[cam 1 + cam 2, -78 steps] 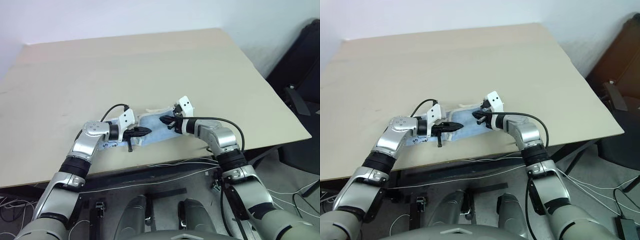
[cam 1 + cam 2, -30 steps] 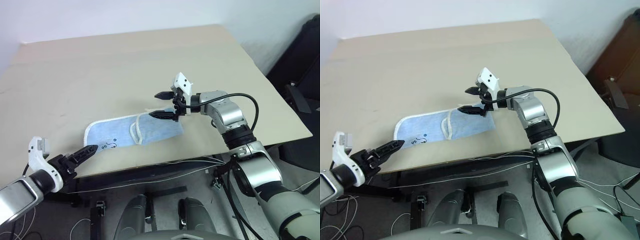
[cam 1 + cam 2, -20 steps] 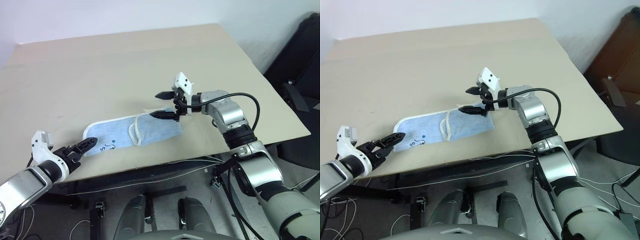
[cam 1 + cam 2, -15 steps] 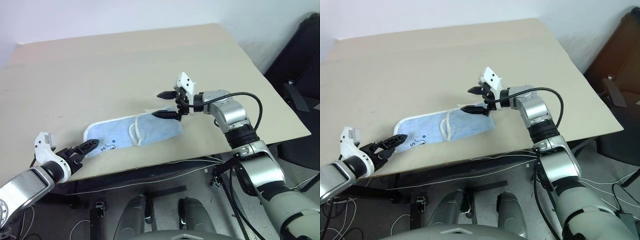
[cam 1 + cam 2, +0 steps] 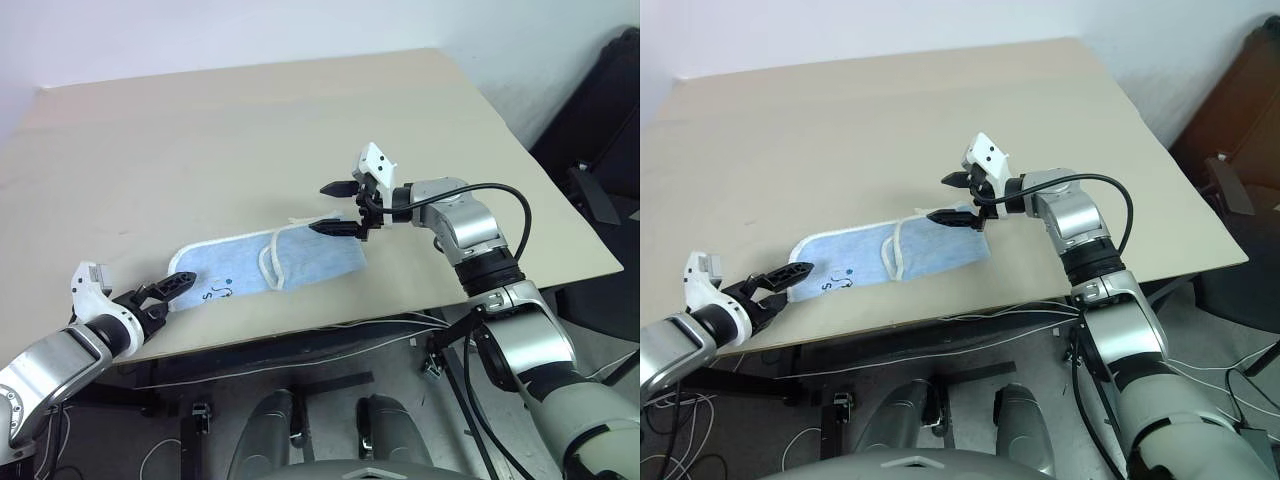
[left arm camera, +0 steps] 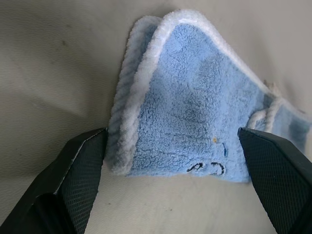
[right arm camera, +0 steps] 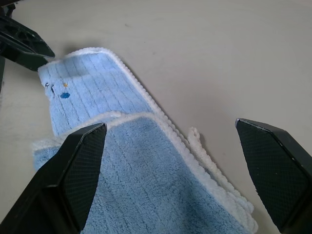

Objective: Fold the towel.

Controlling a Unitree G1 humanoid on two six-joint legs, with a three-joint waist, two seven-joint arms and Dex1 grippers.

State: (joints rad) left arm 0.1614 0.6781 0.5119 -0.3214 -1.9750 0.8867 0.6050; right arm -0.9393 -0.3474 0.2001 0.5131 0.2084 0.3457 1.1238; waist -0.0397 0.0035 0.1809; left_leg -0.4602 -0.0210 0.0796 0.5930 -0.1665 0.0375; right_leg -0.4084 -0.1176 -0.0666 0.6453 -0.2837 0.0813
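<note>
The towel (image 5: 300, 258) is a light blue strip with white edging, lying along the table's front edge, with one part folded over at a white seam (image 5: 270, 265). Small dark stitched marks (image 6: 207, 168) sit near its left end. My left gripper (image 5: 168, 290) is open just off that end, and the end's two layers (image 6: 146, 97) lie ahead between its fingers (image 6: 73, 185). My right gripper (image 5: 324, 208) hangs open above the towel's right end (image 7: 146, 185), one finger over the other, holding nothing.
The tan table (image 5: 250, 130) stretches far behind the towel; its front edge (image 5: 300, 335) runs just below the cloth. Cables (image 5: 400, 325) hang under that edge. A dark chair (image 5: 600, 140) stands beyond the table's right side.
Both grippers, at the towel's middle earlier, have drawn apart. The left one swung out to the left and in the last second crept to the towel's left end. The right one holds still.
</note>
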